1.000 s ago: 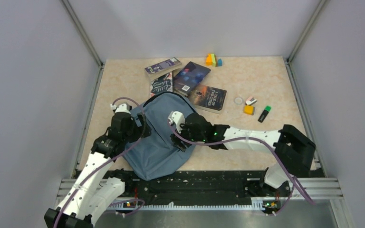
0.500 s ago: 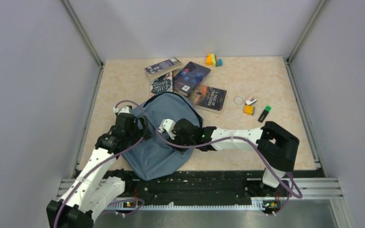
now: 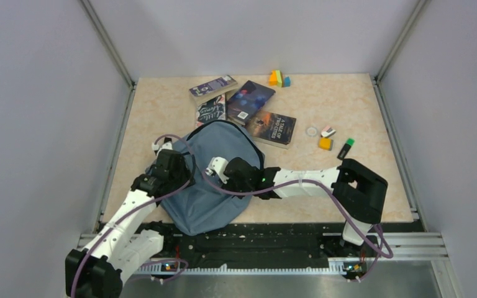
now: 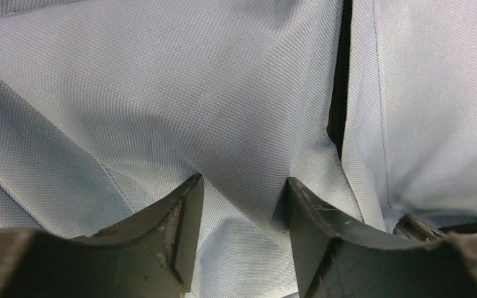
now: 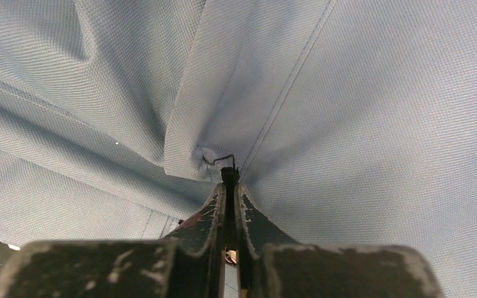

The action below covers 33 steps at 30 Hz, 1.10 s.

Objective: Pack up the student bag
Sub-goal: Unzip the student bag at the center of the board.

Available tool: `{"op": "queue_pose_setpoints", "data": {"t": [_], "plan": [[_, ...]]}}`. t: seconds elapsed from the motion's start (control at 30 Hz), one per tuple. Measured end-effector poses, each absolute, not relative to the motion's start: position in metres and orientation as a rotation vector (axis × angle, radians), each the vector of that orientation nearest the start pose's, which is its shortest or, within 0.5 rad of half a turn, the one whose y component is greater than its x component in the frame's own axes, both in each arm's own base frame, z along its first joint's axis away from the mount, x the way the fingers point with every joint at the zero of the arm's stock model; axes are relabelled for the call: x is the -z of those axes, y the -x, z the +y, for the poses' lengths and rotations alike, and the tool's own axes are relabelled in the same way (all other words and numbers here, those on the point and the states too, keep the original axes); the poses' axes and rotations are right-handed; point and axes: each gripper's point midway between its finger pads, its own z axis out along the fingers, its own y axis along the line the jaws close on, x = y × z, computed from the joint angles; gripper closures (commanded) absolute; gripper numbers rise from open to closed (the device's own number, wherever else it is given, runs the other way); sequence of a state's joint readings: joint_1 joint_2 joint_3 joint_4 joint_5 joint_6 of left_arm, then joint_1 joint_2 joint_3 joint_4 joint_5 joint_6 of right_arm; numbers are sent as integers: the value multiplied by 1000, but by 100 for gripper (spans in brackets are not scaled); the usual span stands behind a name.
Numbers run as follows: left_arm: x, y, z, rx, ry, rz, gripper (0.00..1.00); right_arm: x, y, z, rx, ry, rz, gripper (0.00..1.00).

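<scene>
The student bag (image 3: 208, 202), dusty-blue fabric, lies flat at the near left of the table. My left gripper (image 3: 185, 169) presses into its left side. In the left wrist view its jaws (image 4: 242, 186) stand partly apart, and a raised fold of bag fabric (image 4: 223, 93) runs between the fingers (image 4: 183, 214). A dark zipper line (image 4: 338, 93) shows to the right. My right gripper (image 3: 218, 179) rests on the middle of the bag. In the right wrist view it (image 5: 230, 180) is shut on a small black zipper pull (image 5: 228, 174) at a seam of the bag (image 5: 379, 124).
Several books lie beyond the bag: a purple one (image 3: 213, 87), a dark patterned one (image 3: 211, 110), a blue one (image 3: 250, 99) and a dark one (image 3: 272, 127). Coloured blocks (image 3: 279, 78) sit at the back. A ring (image 3: 312, 131), eraser (image 3: 328, 131), orange cube (image 3: 325, 143) and marker (image 3: 345, 149) lie right.
The right arm lowered toward the bag and its jaws closed on the zipper pull. The left arm pushed further onto the bag and its jaws narrowed around a fold.
</scene>
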<state>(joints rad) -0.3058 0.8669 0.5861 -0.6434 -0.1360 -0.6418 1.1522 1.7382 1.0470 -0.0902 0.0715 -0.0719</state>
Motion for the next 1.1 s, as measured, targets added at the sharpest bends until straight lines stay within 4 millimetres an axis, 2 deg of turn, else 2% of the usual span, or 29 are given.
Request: {"op": "queue_pose_setpoints", "data": {"t": [0.33, 0.7, 0.93, 1.1], "plan": [[-77, -220, -60, 177, 532, 2410, 100, -69, -192, 393, -472, 1286, 1945, 100], [-86, -222, -51, 161, 581, 2319, 100, -94, -202, 366, -356, 1048, 1884, 100], [-90, -223, -43, 137, 604, 2272, 100, -116, -223, 341, -235, 856, 1860, 100], [-94, -223, -40, 124, 611, 2245, 100, -122, -236, 327, -174, 795, 1864, 100]]}}
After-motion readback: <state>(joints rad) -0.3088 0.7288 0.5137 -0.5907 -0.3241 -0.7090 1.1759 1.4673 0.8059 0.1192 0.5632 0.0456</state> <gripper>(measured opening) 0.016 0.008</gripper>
